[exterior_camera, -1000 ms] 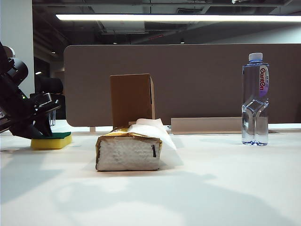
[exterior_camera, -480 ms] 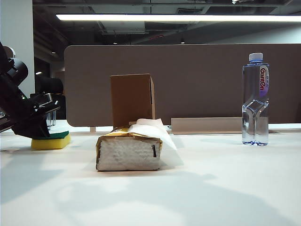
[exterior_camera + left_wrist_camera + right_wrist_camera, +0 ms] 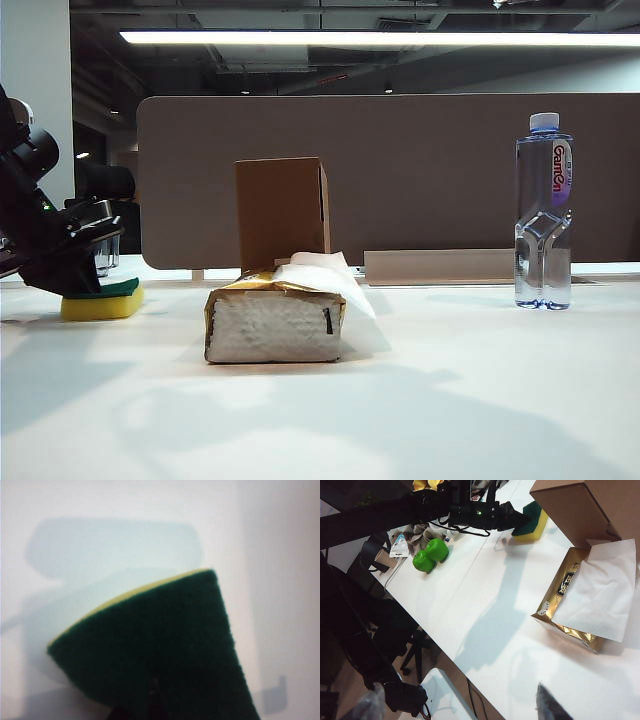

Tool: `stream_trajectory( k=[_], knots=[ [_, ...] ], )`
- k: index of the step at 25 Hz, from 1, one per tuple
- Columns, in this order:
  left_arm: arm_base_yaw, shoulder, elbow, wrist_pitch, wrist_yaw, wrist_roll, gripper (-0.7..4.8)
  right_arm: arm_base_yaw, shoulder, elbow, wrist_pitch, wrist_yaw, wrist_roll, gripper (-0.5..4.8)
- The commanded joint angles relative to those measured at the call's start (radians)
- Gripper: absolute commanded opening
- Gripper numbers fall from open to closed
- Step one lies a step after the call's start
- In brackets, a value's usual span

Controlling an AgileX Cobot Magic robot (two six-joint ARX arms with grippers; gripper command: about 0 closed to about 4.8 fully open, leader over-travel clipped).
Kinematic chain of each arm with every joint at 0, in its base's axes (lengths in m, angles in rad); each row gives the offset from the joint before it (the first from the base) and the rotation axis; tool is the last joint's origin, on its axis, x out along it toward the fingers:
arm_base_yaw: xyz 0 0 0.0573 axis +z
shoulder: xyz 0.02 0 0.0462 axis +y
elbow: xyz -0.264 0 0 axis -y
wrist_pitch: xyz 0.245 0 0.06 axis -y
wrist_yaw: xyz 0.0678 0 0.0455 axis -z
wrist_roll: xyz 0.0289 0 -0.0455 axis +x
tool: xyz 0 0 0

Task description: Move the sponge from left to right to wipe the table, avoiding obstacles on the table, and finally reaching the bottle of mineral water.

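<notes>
Sponge point(image 3: 101, 302) sits at the far left of your exterior view, green side up on the white tabletop point(image 3: 400, 400), with your left end effector point(image 3: 85, 282) clenched on its near end. At centre the tissue pack point(image 3: 273, 322) lies in front of the upright cardboard box point(image 3: 281, 212). The bottle of mineral water point(image 3: 543, 210) stands at the far right. Your right end effector point(image 3: 547, 706) shows two fingertips in its wrist view; its jaws stand wide and released, high above the tabletop.
</notes>
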Motion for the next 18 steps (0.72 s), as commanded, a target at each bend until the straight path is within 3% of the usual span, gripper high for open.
stream_trajectory(
  k=[1,18],
  knots=[
    [0.001,0.006,-0.015,-0.134,-0.039,0.010,-0.06,0.001,-0.001,0.005,0.010,-0.002,-0.002,3.87],
    [0.000,-0.058,-0.040,-0.206,-0.056,0.026,-0.06,0.001,-0.002,0.005,0.010,-0.003,-0.002,3.87]
  ],
)
